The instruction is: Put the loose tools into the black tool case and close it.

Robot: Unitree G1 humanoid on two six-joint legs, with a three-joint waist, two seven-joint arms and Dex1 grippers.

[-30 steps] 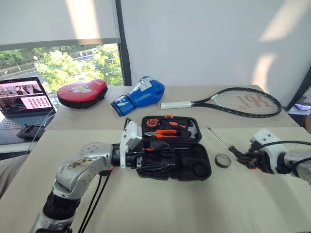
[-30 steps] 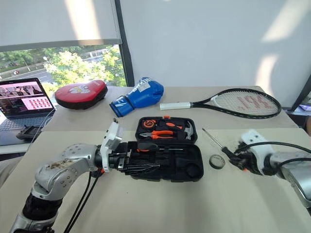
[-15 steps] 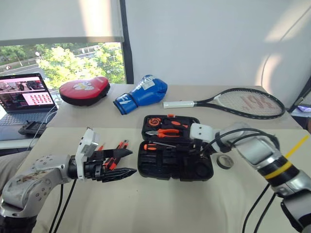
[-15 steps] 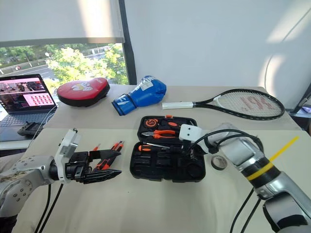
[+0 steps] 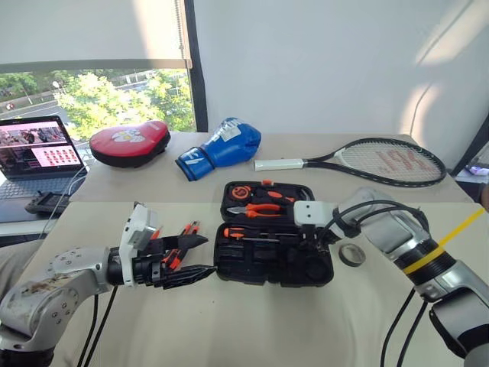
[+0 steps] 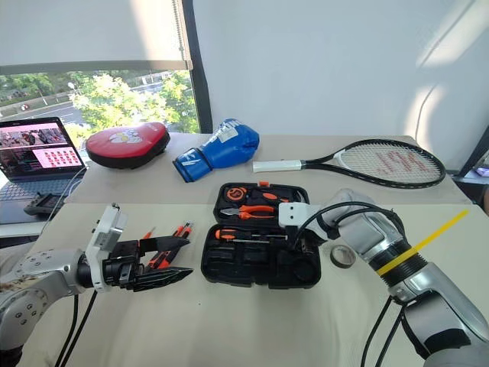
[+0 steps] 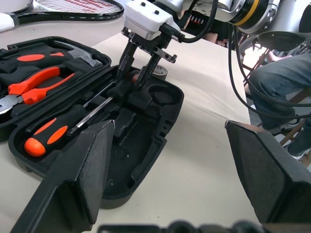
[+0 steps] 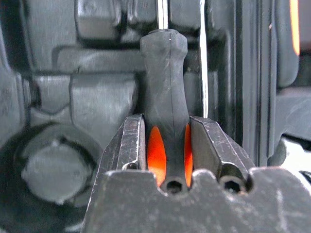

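Beige table (image 5: 252, 329): right gripper (image 7: 137, 75) grips a screwdriver (image 8: 164, 87) over the open tool case (image 5: 275, 256); next, seat it. Left gripper (image 5: 197, 256) hangs open, empty.

a plain white wall (image 5: 321, 69) with sunlit patches rises behind the beige tables (image 5: 252, 336). a window (image 5: 99, 99) under a lowered roller blind (image 5: 84, 30) shows green trees outside.

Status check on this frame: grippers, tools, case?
Right gripper shut on a screwdriver, lowering it into the open tool case. Left gripper open, empty. Tape roll outside the case.
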